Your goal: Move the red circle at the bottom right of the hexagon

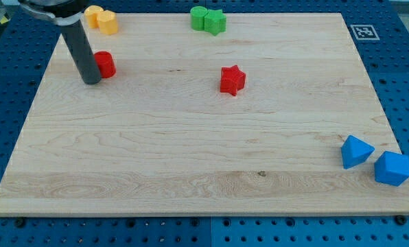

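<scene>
The red circle (pixel 106 64) lies at the board's upper left. My tip (pixel 91 81) touches the board just left of it, against its left side. Two yellow blocks (pixel 102 19) sit together above them near the top edge; I cannot tell which is the hexagon. The rod rises from the tip toward the view's top left.
A red star (pixel 232 79) lies near the board's middle. Two green blocks (pixel 207 20) sit together at the top centre. Two blue blocks (pixel 356 151) (pixel 392 168) lie at the lower right corner. A marker tag (pixel 361 31) is beyond the board's top right corner.
</scene>
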Controlling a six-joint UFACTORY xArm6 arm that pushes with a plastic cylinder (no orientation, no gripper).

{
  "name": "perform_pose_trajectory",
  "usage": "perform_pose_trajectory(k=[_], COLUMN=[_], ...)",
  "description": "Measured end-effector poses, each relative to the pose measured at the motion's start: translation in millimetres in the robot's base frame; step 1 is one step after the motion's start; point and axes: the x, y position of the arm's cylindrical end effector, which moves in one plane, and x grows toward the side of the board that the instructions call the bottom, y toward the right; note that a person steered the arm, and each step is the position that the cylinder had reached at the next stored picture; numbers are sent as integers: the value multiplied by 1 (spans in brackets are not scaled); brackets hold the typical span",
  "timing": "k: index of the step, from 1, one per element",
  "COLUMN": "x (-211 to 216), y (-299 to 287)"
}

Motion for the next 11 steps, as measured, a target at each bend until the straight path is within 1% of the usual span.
perform_pose_trajectory(k=[2,3,4,5,8,9,10,11], x=[-30,-5,0,-14,-74,-80,-38,18], y=[0,9,16,16,17,23,67,134])
